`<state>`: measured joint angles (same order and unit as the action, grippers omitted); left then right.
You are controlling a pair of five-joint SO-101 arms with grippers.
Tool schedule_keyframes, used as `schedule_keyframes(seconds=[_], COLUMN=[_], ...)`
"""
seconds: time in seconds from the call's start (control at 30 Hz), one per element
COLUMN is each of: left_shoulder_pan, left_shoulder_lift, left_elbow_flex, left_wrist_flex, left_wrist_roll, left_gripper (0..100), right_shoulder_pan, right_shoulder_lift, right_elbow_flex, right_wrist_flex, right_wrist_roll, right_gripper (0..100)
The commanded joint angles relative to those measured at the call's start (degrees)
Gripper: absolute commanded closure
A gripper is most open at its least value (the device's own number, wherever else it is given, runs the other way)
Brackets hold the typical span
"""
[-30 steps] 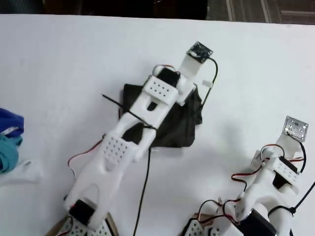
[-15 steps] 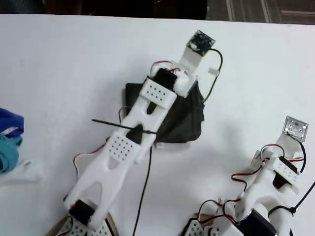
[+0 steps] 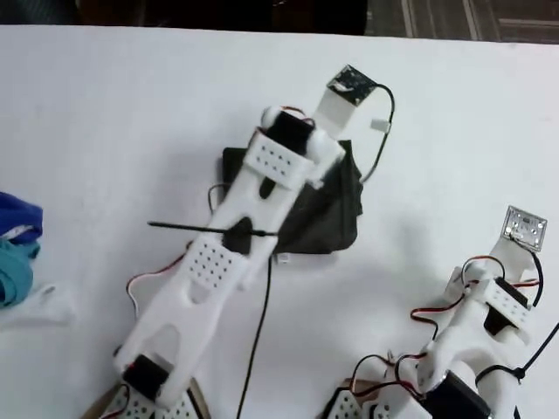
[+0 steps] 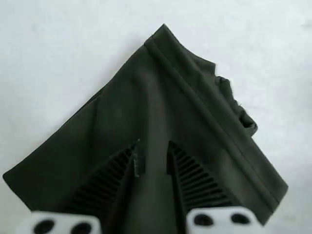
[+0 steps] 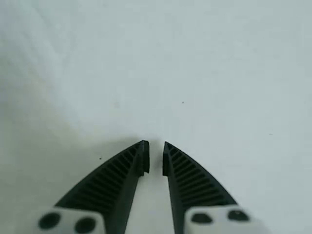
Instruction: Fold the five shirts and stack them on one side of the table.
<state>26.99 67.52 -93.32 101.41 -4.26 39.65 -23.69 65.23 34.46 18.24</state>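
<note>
White table [image 3: 105, 105] carries 1 folded dark shirt [image 3: 327, 218] at centre. Left gripper [image 4: 151, 156] sits over it, jaws slightly parted, empty; right gripper [image 5: 155, 158] is nearly closed, empty. Crumpled shirts [image 3: 16, 249] at the table edge likely remain to fold.

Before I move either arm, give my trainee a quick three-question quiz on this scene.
1. True or false: the right gripper hangs over the dark shirt.
2. The left gripper is above: A a blue cloth, B the dark shirt, C a box.
3. What lies at the table's left edge in the high view?
Key: 1 false; 2 B; 3 a heap of blue, teal and white clothes.
</note>
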Motion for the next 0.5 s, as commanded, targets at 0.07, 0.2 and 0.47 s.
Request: schedule_keyframes(seconds=[0.07, 0.2, 0.47], left_shoulder_pan=[6.59, 8.79, 8.88], left_shoulder_lift=[-4.66, -3.96, -4.04], left_elbow_flex=[-1.80, -1.54, 11.38], left_wrist_flex=[1.32, 1.23, 1.05], left_wrist_roll=[0.09, 0.18, 0.18], left_gripper=[90, 90, 90], right_shoulder_pan=[-0.22, -0.22, -0.22], right_shoulder_lift=[0.13, 0.13, 0.13], right_elbow_flex=[-0.79, -0.79, -0.79], right_wrist_flex=[-1.10, -1.10, -1.10], right_wrist_roll=[0.35, 0.35, 0.35], right_gripper=[94.3, 94.3, 94.3])
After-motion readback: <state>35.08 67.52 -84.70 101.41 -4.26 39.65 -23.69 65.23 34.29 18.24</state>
